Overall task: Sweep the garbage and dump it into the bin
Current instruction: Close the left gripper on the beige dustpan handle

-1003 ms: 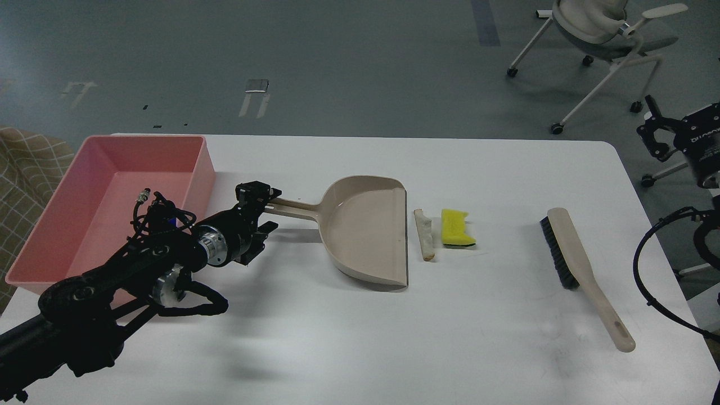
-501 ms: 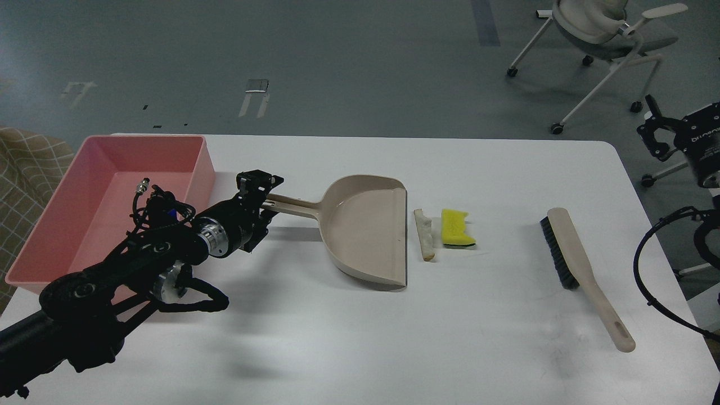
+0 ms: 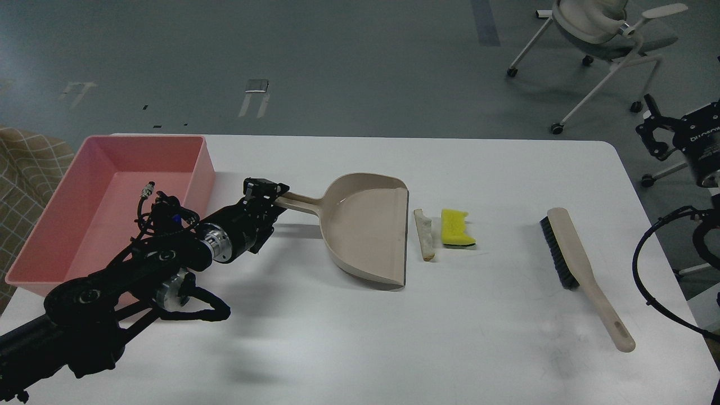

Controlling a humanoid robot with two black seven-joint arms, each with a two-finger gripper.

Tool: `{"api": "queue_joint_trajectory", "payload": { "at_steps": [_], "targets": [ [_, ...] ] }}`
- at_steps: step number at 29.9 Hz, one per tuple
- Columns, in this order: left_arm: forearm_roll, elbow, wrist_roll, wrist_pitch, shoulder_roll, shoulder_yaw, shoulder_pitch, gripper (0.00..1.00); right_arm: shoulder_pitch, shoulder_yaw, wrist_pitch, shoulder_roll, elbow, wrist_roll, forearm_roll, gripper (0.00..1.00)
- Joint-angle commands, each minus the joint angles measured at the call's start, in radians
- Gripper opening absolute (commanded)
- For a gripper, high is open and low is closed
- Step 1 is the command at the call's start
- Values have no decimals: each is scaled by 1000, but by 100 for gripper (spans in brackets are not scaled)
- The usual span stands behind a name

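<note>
The garbage lies on the white table: a yellow sponge-like piece (image 3: 457, 228) and, just to its left, a thin off-white slice with tan crust (image 3: 424, 233). The beige dustpan (image 3: 365, 230) sits left of the slice, its open lip a small gap from it. My left gripper (image 3: 270, 195) is shut on the end of the dustpan's handle. The pink bin (image 3: 205, 174) stands empty at the far left. My right gripper (image 3: 655, 132) hangs off the table's right edge, dark and small, holding nothing that I can see.
The beige hand brush with black bristles (image 3: 574, 259) lies at the right of the table (image 3: 360, 337), handle toward the front. A wheeled chair (image 3: 602, 28) stands on the floor beyond the far right corner. Cables loop at the right edge.
My left gripper moved right and closed on the dustpan handle. The handle end has risen and the pan has turned a little on the table. The scraps, brush and right arm have not moved.
</note>
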Motion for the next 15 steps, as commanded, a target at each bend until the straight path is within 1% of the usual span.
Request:
{"api": "queue_joint_trajectory", "payload": {
  "at_steps": [1, 9, 15],
  "targets": [
    [1, 1, -2, -3, 1, 0, 2, 34, -3, 0, 0, -1, 0, 0, 0, 100],
    [4, 43, -1, -2, 0, -8, 2, 36, -8, 0, 0, -1, 5, 0, 0, 100],
    [2, 49, -1, -5, 0, -8, 3, 39, -8, 0, 0, 2, 7, 0, 0, 100]
  ]
}}
